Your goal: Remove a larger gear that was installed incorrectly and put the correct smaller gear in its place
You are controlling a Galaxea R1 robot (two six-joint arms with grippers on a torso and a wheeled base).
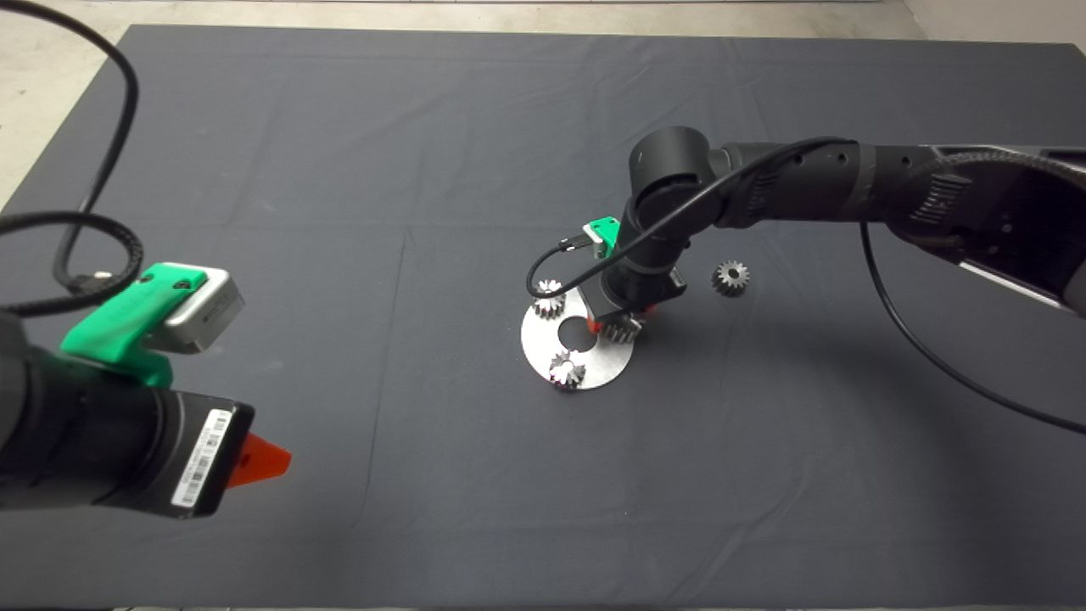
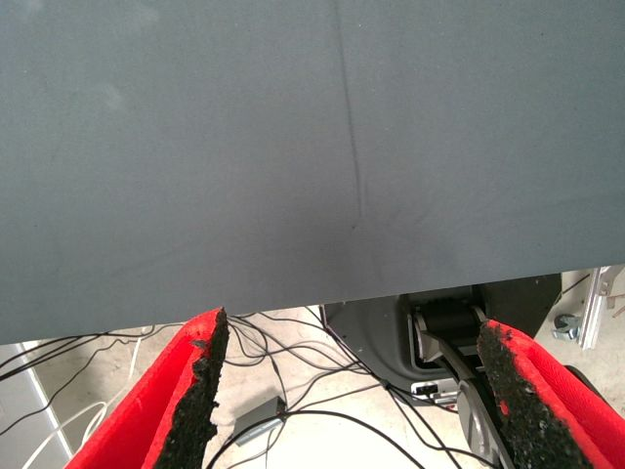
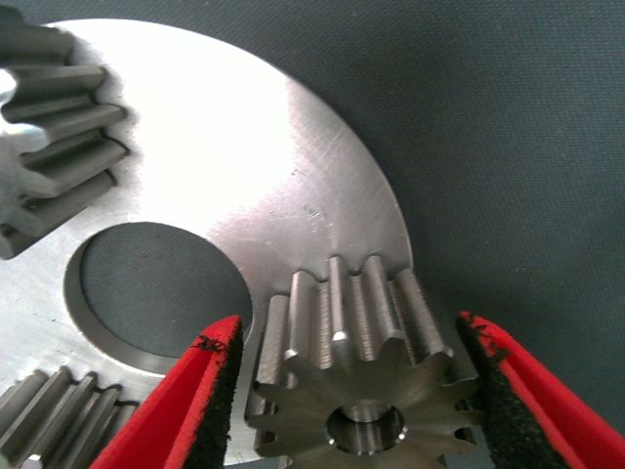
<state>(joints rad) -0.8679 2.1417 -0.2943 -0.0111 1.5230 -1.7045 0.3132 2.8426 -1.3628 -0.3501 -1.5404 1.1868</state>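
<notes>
Presently the right claw (image 3: 347, 391) stood spread around the larger gear (image 3: 356, 381) on the round steel plate's (image 1: 543, 344) right edge, pads just clear of its teeth. Smaller gear (image 1: 730, 277) lay right of the plate on the mat (image 1: 424, 170). Left claw (image 2: 347, 391) waited open, near left, empty. Its barcode label (image 1: 202, 458) was unreadable.

I count 4 gears in all: 3 on the steel disc (image 1: 543, 344), at (image 1: 550, 299), (image 1: 567, 370) and (image 1: 622, 327), plus 1 loose on the mat (image 1: 339, 170) at (image 1: 730, 277). I log 1 disc, 1 mat, 2 arms, 2 grippers: left gripper (image 1: 259, 458), right gripper (image 1: 618, 321).
</notes>
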